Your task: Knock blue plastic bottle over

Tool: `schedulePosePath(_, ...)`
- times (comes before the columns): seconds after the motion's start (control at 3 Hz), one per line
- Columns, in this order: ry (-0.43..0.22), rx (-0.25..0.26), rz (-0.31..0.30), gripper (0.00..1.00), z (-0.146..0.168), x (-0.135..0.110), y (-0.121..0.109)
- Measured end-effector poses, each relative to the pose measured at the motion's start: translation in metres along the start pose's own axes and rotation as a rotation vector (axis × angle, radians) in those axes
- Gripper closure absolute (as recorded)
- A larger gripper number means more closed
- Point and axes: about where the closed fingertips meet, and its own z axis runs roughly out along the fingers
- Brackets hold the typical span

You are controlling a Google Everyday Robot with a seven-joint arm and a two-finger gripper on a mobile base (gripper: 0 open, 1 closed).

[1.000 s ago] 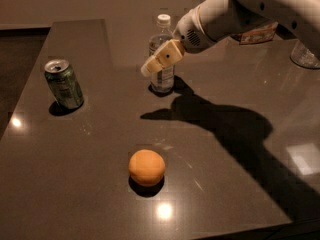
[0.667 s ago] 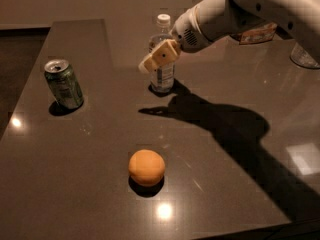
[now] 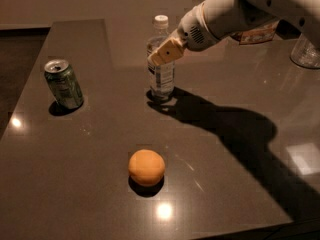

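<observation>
The blue plastic bottle (image 3: 162,79), clear with a white cap and a printed label, stands upright at the middle back of the dark table (image 3: 75,184). My gripper (image 3: 163,54) reaches in from the upper right on a white arm. Its tan tip lies across the front of the bottle's upper body, just below the neck, and hides that part. I cannot tell whether it touches the bottle.
A green soda can (image 3: 63,84) stands at the left. An orange (image 3: 146,167) lies in front of the bottle, nearer the table's front. A clear glass jar (image 3: 306,51) stands at the far right edge, with a printed packet (image 3: 257,34) behind the arm.
My gripper has partly closed at the front of the bottle. The bottle still stands upright but has shifted slightly toward the front.
</observation>
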Motion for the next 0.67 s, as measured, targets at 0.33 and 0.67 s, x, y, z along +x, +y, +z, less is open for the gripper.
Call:
schedulePosePath(0.33, 0.064, 0.03, -0.017, 0.99, -0.036, 0.005, 0.01)
schedulePosePath(0.67, 0.199, 0.054, -0.077, 1.0, -0.066, 0.011, 0.026)
